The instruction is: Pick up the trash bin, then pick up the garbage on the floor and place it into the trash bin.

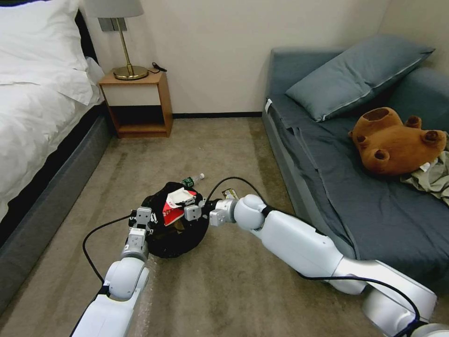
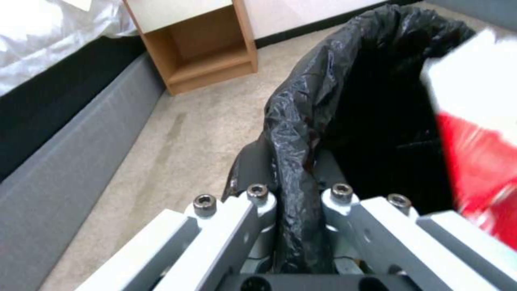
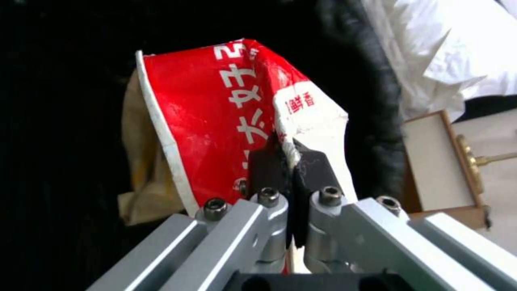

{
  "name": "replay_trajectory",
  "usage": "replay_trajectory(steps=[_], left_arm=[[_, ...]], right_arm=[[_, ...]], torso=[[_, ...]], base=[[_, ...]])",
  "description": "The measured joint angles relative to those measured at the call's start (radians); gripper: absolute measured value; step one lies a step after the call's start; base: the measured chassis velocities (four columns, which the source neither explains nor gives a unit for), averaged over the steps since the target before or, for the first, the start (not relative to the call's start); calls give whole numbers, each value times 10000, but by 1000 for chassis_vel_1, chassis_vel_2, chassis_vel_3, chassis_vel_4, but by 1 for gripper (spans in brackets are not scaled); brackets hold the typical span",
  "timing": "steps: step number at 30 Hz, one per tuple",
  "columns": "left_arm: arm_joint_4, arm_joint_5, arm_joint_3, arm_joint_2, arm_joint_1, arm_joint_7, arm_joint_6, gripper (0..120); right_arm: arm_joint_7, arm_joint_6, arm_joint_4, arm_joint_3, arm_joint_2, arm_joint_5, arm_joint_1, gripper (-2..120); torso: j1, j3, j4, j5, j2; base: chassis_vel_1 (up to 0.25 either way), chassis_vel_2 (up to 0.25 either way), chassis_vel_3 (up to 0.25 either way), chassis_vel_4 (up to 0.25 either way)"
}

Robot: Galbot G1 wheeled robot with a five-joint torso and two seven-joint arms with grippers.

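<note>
Two grippers at the trash bin [image 1: 175, 234]: left gripper [image 2: 293, 202] clamps its bagged rim, right gripper [image 3: 293, 161] pinches the snack packet [image 3: 215, 121] over its opening. Paper bag [image 3: 140, 169] half-hidden inside; bottle [image 1: 192, 179] just behind.

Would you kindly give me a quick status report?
Left end effector shut on trash bin rim. Right end effector shut on snack packet, over bin mouth. Bottle on floor behind.

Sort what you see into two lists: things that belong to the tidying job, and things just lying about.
Job:
trash bin, held by the left gripper
snack packet, pinched in the right gripper
paper bag inside the bin
bottle on the floor

Lying about:
plush toy
clothes
pillow
lamp
</note>
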Motion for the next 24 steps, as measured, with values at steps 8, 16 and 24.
replay_trajectory(steps=[8, 16, 24], left_arm=[[16, -288, 57, -29, -19, 36, 33, 4], [260, -270, -8, -81, 8, 65, -35, 4], [332, -529, -306, -4, -203, 81, -16, 4]], right_arm=[[978, 458, -1188, -17, 549, -535, -438, 15], [1048, 528, -1200, -11, 579, -617, -599, 41], [1110, 494, -155, 22, 374, 607, -621, 74]], torso=[[0, -1, -1, -1, 0], [0, 0, -1, 0, 0], [-1, 0, -1, 0, 0]], base=[[0, 0, 0, 0], [0, 0, 0, 0], [0, 0, 0, 0]])
